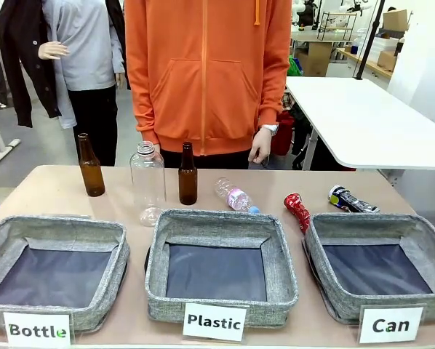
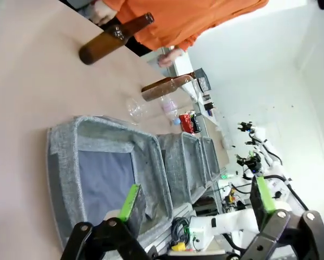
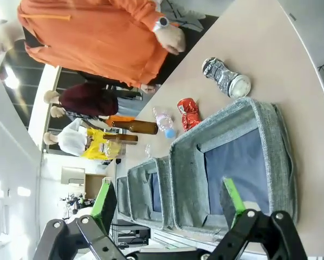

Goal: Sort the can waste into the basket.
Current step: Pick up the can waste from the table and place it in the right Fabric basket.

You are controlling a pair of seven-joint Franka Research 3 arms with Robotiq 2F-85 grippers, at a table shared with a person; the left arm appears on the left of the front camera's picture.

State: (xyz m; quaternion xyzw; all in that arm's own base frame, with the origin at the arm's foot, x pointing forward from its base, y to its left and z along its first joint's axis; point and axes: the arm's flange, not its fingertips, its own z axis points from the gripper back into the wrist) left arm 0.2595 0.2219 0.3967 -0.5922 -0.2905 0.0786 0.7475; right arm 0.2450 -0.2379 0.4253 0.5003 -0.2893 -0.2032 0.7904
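Where the cans lie: the crushed red can (image 1: 297, 209) rests on the surface (image 1: 50, 189) at centre right of the front frame, just off the basket's upper-left corner. The silver-and-black can (image 1: 352, 199) lies to its right, apart from it, above the basket's far rim. Neither is inside.
Basket: the grey woven basket (image 1: 332, 287) with the white "Can" label (image 1: 390, 325) fills the lower right, its dark base showing.
Right end effector: the right end effector (image 3: 168, 196) has its green-padded fingers wide apart at the bottom of its wrist frame, gripping nothing, with the basket beyond them.
Left end effector: the left end effector (image 2: 197, 197) is likewise spread and holds nothing, with the "Bottle" bin (image 1: 57, 224) ahead of it.
Middle bin: the "Plastic" bin (image 1: 221, 218) sits at lower centre.
Bottles: two brown glass bottles (image 1: 91, 166) (image 1: 188, 174) and a clear plastic bottle (image 1: 147, 182) stand upright at centre left. A smaller plastic bottle (image 1: 236, 196) lies left of the red can.
Person: a person in an orange hoodie (image 1: 206, 73) stands at top centre.
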